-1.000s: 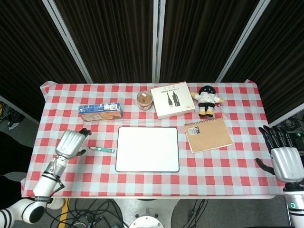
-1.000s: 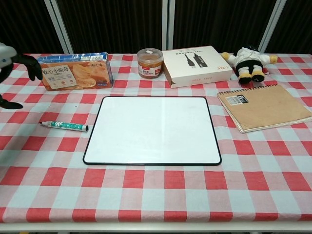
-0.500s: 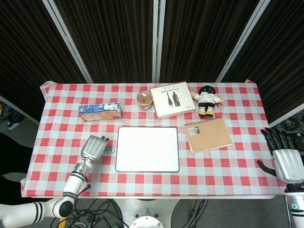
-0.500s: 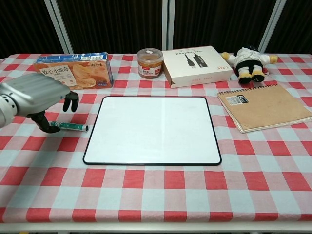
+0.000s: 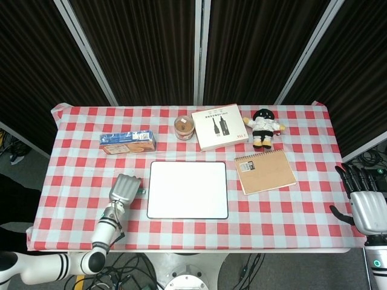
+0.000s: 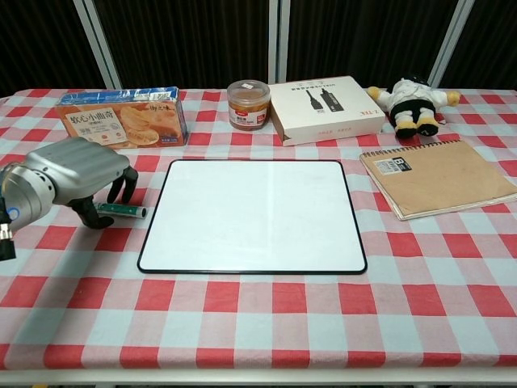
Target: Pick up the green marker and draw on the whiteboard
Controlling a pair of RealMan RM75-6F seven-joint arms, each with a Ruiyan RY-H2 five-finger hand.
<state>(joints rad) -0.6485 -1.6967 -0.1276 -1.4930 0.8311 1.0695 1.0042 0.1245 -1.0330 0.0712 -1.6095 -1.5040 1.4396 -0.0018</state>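
Observation:
The green marker lies flat on the checked cloth just left of the whiteboard; only its right end shows. My left hand hovers low over it, with fingers curved down behind it and the thumb in front. I cannot see the hand lifting or squeezing the marker. In the head view the left hand covers nearly all of the marker, beside the whiteboard. My right hand hangs off the table's right edge, fingers spread, holding nothing.
Along the back stand a cracker box, a jar, a white cable box and a plush toy. A brown spiral notebook lies right of the whiteboard.
My left hand has swept right from the table's left edge and come down over the marker. The right hand has drifted slightly down and right. The marker has not moved.

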